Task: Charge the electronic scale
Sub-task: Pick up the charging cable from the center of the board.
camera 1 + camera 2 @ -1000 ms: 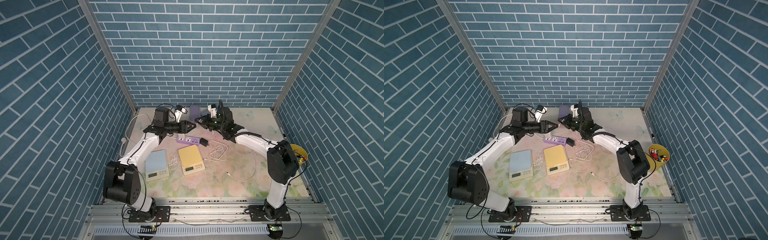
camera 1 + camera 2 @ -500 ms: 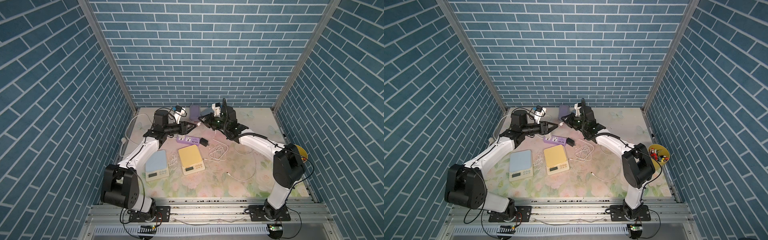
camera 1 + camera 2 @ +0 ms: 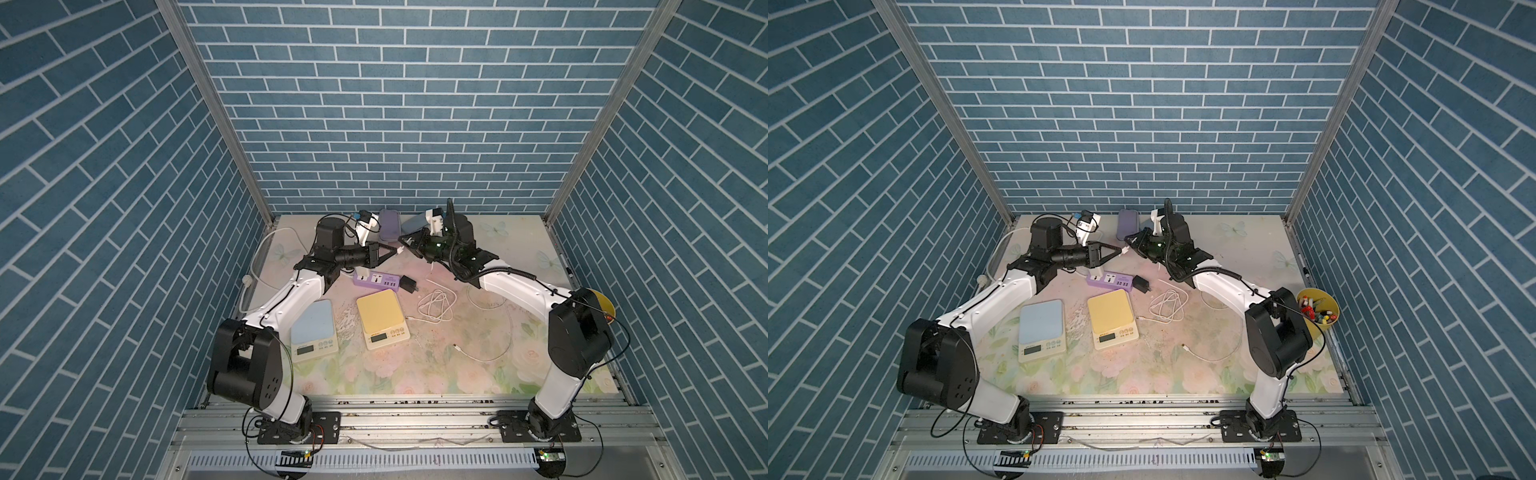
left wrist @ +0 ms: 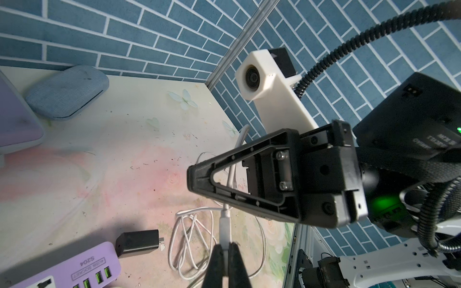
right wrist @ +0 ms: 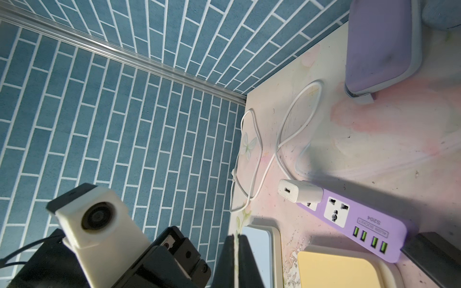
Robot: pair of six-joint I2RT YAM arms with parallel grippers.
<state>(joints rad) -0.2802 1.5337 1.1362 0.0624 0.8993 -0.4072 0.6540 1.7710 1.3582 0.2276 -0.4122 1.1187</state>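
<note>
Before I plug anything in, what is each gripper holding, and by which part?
Left gripper: the white charging cable, pinched at its plug end. Right gripper: shut; that cable passes its fingers, but a grip there cannot be told.

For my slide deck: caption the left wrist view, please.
Left gripper pinching a white plug near the right gripper, with power strip, adapter and coiled cable on the table.

Surface bare along the front edge; power strip, coiled cable, yellow scale and blue scale crowd the centre.
</note>
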